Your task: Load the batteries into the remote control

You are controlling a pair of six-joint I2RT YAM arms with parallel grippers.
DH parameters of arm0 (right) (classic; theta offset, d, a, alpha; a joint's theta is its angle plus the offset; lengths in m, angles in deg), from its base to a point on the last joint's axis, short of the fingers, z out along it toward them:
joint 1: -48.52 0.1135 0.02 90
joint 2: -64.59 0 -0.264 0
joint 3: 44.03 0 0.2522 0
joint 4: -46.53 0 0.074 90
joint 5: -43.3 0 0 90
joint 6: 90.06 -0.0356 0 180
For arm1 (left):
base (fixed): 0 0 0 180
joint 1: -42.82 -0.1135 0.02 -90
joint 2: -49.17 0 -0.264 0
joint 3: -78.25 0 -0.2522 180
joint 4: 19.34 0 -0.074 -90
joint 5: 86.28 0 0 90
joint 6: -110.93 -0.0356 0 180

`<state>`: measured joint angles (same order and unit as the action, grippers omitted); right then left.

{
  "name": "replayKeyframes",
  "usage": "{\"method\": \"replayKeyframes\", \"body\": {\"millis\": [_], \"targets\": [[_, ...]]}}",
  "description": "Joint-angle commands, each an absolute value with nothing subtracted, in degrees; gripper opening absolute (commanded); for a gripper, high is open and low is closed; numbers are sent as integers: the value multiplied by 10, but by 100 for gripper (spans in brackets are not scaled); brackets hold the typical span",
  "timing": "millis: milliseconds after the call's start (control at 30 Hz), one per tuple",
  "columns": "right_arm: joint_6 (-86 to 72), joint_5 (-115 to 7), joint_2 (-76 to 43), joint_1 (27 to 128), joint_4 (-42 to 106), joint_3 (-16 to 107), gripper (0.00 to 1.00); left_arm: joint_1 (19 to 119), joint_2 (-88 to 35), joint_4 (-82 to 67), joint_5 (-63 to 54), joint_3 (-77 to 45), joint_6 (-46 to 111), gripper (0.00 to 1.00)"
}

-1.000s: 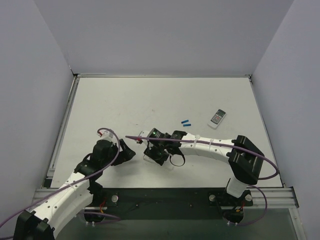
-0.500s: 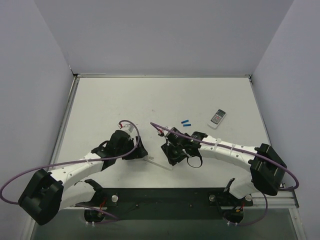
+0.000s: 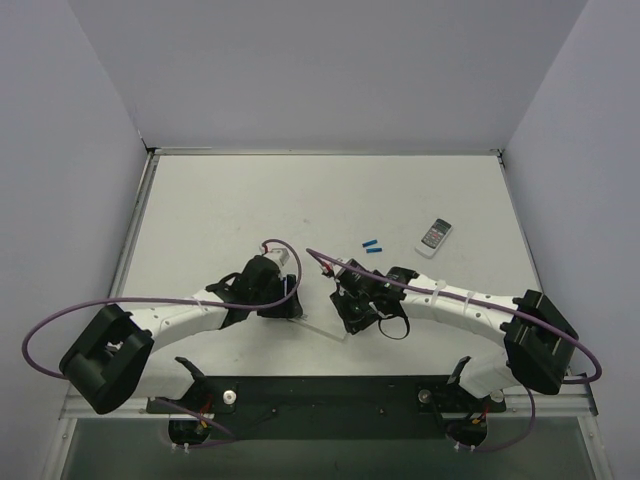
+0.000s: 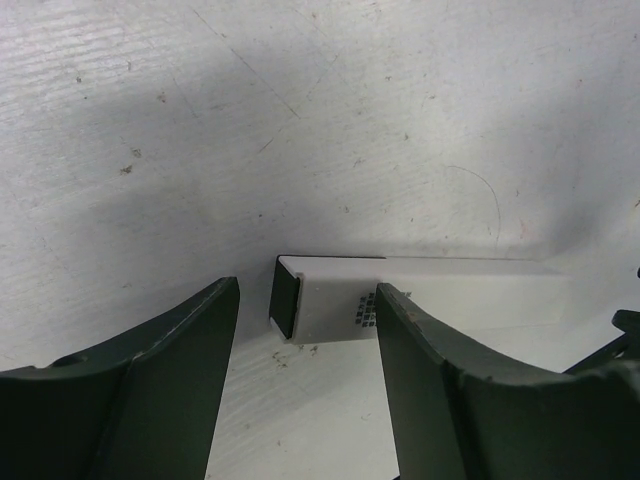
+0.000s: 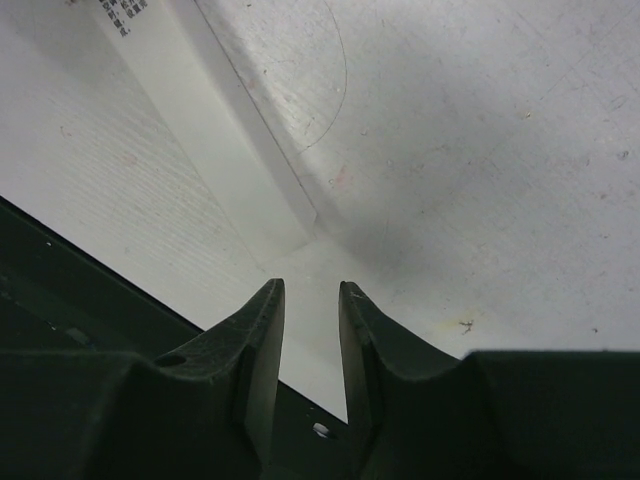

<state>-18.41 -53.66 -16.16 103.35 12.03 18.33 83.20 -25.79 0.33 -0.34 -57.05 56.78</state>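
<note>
**Remote control** (image 4: pixel 440 300): a slim white bar near the front of the table (image 3: pixel 250 200), lying between the two tools. The left wrist view shows a dark end face and a block of small print on the white side beside it. The bar looks raised on its long edge or tilted, not lying flat. No open battery bay can be seen in any view.

**Right tool** (image 5: pixel 310 290): at the remote's right-hand end. The fingers are drawn together to a narrow slit, and the remote is not between them. I judge this the lead-up to a pinch on that end, probably to prop and steady the bar so the other tool can work on it.

**Left tool** (image 4: pixel 305 292): at the remote's opposite, dark end. The fingers are spread wide, one on each side of the end, and neither touches it. The pose suggests it is about to take hold of that end, so that both ends are held for turning the bar or removing a cover.

**Batteries** (image 3: pixel 372 246): two small blue cylinders lying close together, beyond the remote toward the back of the table and a little to its right. They are well apart from both tools, and neither is loaded yet.

**Second remote** (image 3: pixel 435 235): a wider white-grey one with a button pad, to the right of the batteries and farther from the slim remote. It plays no part in this step.

**Stage (judged):** early. The remote is being positioned, and loading has not begun.
</note>
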Motion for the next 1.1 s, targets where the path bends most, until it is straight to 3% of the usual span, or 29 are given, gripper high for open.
{"method": "replayKeyframes", "body": {"millis": [0, 367, 1067], "targets": [[-192, -548, -142, 1036, 102, 175, 24, 840, -267, 11, 9, -540, 547, 66], [-183, -578, -167, 1053, 103, 182, 8, 847, -273, 19, 7, -541, 544, 52], [-175, -585, -238, 1057, 161, 179, 0, 852, -280, 13, 4, -551, 556, 49]]}}
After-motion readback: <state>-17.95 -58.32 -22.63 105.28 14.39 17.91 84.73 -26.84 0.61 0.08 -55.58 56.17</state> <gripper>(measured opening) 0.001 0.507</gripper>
